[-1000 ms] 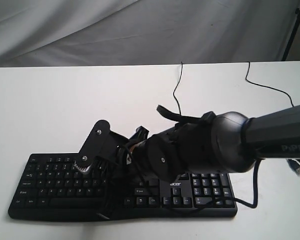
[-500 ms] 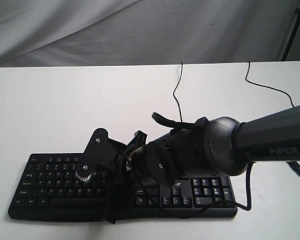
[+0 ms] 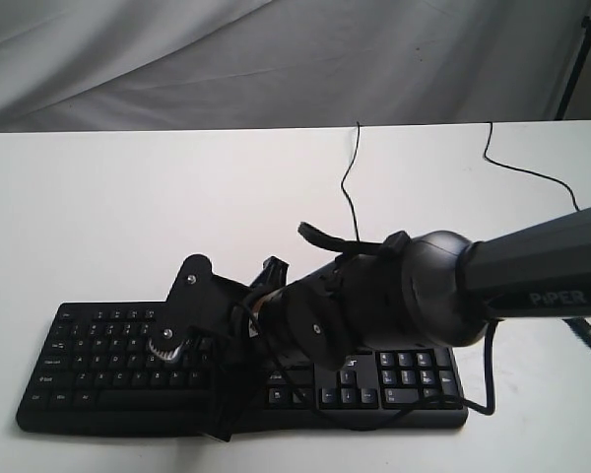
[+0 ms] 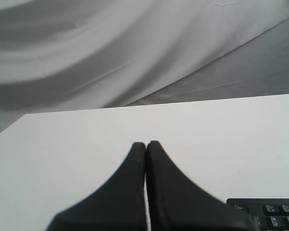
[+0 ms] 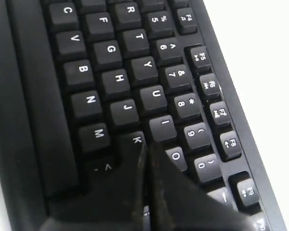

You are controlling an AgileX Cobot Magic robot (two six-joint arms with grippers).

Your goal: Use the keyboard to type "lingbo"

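Grey cloth point(image 3: 276, 59) hangs in soft folds behind a white table point(image 3: 128, 197). On the table's near edge in the exterior view lies the keyboard point(image 3: 98, 374), black with white legends, its long side running across the view and its number pad point(image 3: 414, 370) at the right end. A thin black cable point(image 3: 347, 177) runs from behind the keyboard towards the far edge of the table, and a second cable point(image 3: 522, 168) curves across the table further right.

The right arm point(image 3: 532, 276), dark and marked "PiPER", comes in from the right of the exterior view. It reaches across the middle of the keyboard, hiding much of the letter section. In the right wrist view the right gripper point(image 5: 145, 144) has its jaws pressed together with no gap between the tips. They point down at the letter keys, with the tips over the edge of the K key point(image 5: 135, 139). The J key point(image 5: 126, 109), the I key point(image 5: 163, 126), the O key point(image 5: 176, 156) and the M key point(image 5: 97, 135) lie close around them. Whether the tips press the key or only hang just above it cannot be told.

The left wrist view shows the left gripper point(image 4: 146, 143) with its jaws closed tip to tip and holding nothing. It is over bare white table, and one corner of the keyboard lies just beside it.
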